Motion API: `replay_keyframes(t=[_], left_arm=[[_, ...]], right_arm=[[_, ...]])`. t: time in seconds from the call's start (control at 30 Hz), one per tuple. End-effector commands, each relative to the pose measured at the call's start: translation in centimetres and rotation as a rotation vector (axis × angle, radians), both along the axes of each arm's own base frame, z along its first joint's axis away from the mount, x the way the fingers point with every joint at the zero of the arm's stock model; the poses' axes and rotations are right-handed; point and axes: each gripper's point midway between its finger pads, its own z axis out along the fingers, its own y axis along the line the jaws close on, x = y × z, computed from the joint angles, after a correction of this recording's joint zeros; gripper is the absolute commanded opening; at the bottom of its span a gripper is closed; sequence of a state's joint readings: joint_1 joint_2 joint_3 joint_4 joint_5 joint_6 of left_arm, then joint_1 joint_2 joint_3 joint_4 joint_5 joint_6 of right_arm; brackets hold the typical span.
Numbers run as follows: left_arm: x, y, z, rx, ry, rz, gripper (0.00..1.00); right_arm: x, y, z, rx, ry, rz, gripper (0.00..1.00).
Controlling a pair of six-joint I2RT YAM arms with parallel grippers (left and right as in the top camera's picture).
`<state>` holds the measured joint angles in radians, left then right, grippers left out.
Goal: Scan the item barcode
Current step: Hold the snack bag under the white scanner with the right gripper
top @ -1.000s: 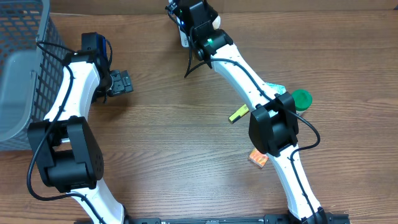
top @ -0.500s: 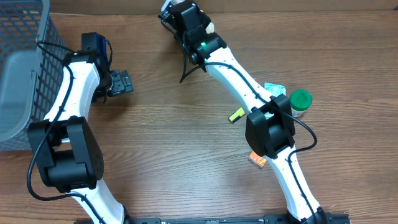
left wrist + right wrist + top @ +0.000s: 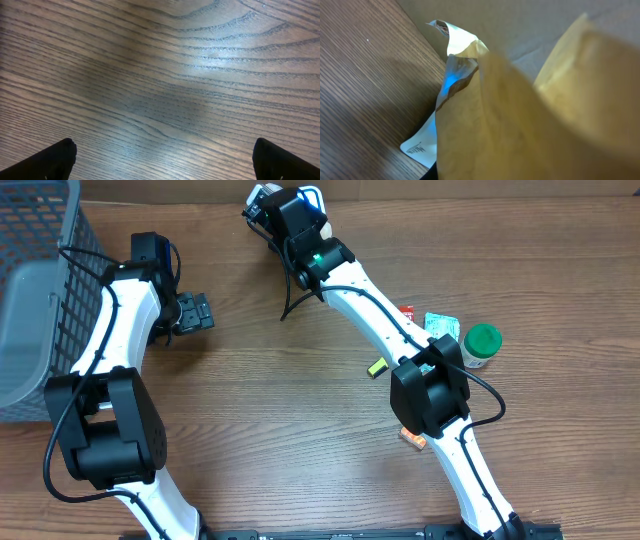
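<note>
Up at the far edge of the tabletop, the right end effector is clamped on a tan packet with a white label. The left end effector hangs wide open and empty near the left edge, beside a grey basket.

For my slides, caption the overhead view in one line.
Right gripper holds a package at the table's far edge; left gripper sits open, empty.
</note>
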<state>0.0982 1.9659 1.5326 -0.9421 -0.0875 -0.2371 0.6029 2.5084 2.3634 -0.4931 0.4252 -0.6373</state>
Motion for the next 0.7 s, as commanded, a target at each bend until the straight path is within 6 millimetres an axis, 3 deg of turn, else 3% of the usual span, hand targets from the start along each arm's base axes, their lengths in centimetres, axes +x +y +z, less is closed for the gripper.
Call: replay_keyframes(t=[0.0,0.13,0.3,0.43,0.47,0.67], left_arm=[[0.5,-0.1,0.3,0.008,-0.016,0.005,1.0],[0.5,-0.1,0.3,0.008,-0.016,0.005,1.0],[0.5,-0.1,0.3,0.008,-0.016,0.005,1.0],[0.5,-0.1,0.3,0.008,-0.016,0.005,1.0],[0.5,-0.1,0.3,0.008,-0.016,0.005,1.0],[0.5,-0.1,0.3,0.008,-0.016,0.005,1.0]], right_arm=[[-1.0,-0.7,8.0,0.175,-0.073,-0.05,0.04],[-3.3,-2.7,12.2,0.298,-0.041,-0.125,0.04],[-7.0,-3.9,13.6,0.443,0.148,-0.106,0.04],[-11.0,-4.3,11.1,0.555,0.454,-0.072,0.08],[-12.0,-4.7,10.1,0.566,0.531,-0.09,0.13],[-17.6,-9.1,4.9,0.53,0.917,-0.244,0.19]])
